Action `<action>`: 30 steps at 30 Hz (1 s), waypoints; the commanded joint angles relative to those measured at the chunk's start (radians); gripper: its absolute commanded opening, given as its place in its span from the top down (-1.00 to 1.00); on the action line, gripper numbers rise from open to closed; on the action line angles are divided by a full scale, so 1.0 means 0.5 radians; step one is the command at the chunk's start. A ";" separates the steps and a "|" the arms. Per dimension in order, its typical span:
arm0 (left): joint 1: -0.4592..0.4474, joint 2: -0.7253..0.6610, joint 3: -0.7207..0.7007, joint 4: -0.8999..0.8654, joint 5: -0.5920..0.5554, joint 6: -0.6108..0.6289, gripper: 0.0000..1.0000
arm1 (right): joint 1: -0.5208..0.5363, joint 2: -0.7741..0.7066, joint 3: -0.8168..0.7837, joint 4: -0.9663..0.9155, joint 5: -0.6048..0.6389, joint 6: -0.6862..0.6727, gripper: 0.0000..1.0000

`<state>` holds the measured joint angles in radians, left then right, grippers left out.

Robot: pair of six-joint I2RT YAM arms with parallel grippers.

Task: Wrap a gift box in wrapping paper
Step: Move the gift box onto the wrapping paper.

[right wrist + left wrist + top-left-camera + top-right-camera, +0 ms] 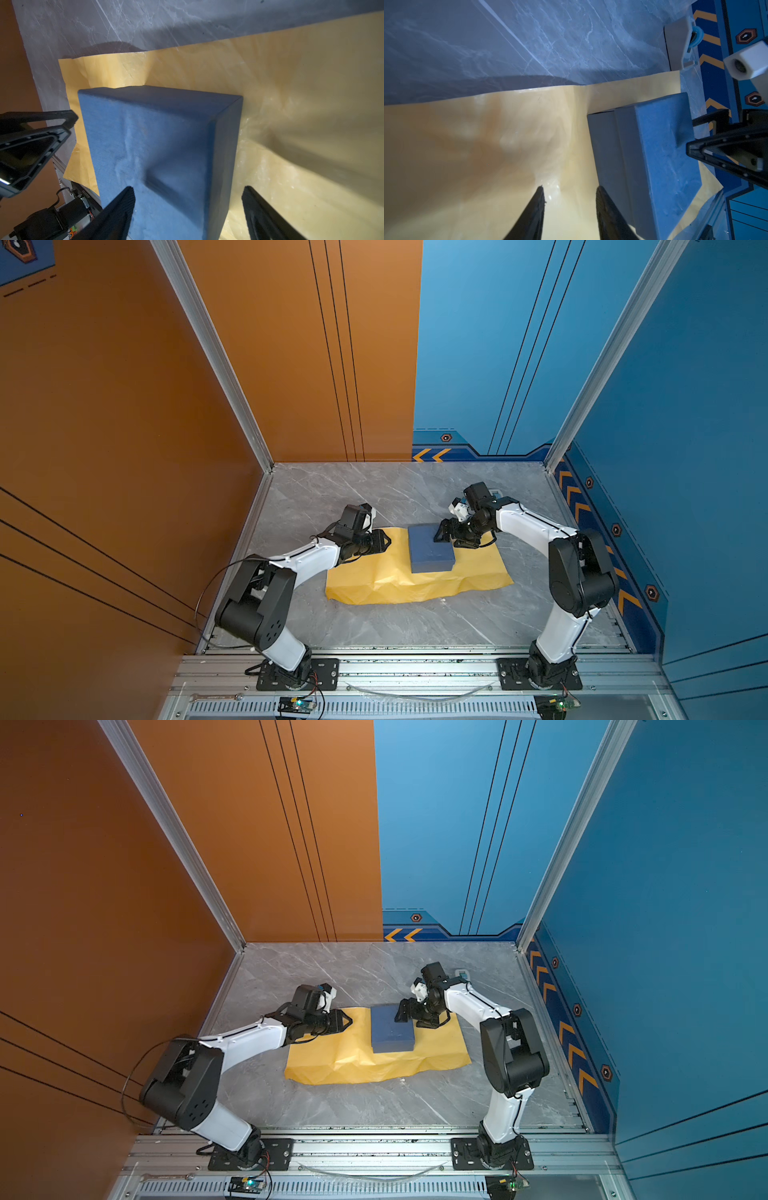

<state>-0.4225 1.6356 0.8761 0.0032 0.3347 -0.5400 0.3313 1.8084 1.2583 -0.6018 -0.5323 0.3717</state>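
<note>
the dark blue gift box (pixel 430 548) lies flat on the wrapping paper (pixel 386 583), toward the sheet's far edge and a little right of its middle. the paper is spread pale yellow face up on the grey marble counter (pixel 374 489). the right tool (pixel 439 534) is at the box's far right corner, jaws released wide: in the right wrist view one finger (pixel 118 209) is over the lid and the other stands past the box's side, gripping nothing. the left tool (pixel 386 541) hangs low over the sheet's left part, near the box but apart from it, its fingers (pixel 533 214) parted with bare paper between them. a white tape dispenser (pixel 679 41) sits on the counter beyond the paper's far right corner.
</note>
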 commanded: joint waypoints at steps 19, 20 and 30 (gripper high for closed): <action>-0.063 0.233 0.228 0.008 0.134 0.036 0.18 | 0.018 0.002 -0.019 0.102 0.004 0.086 -0.76; -0.063 0.273 0.252 0.046 0.150 0.018 0.19 | 0.019 0.002 -0.018 0.102 0.002 0.085 -0.76; -0.062 0.510 0.265 0.034 0.050 0.000 0.27 | 0.045 0.030 -0.009 0.092 -0.046 0.009 -0.61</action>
<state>-0.4461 1.8759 1.0138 0.0433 0.3737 -0.5407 0.3454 1.8091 1.2514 -0.5560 -0.5468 0.3977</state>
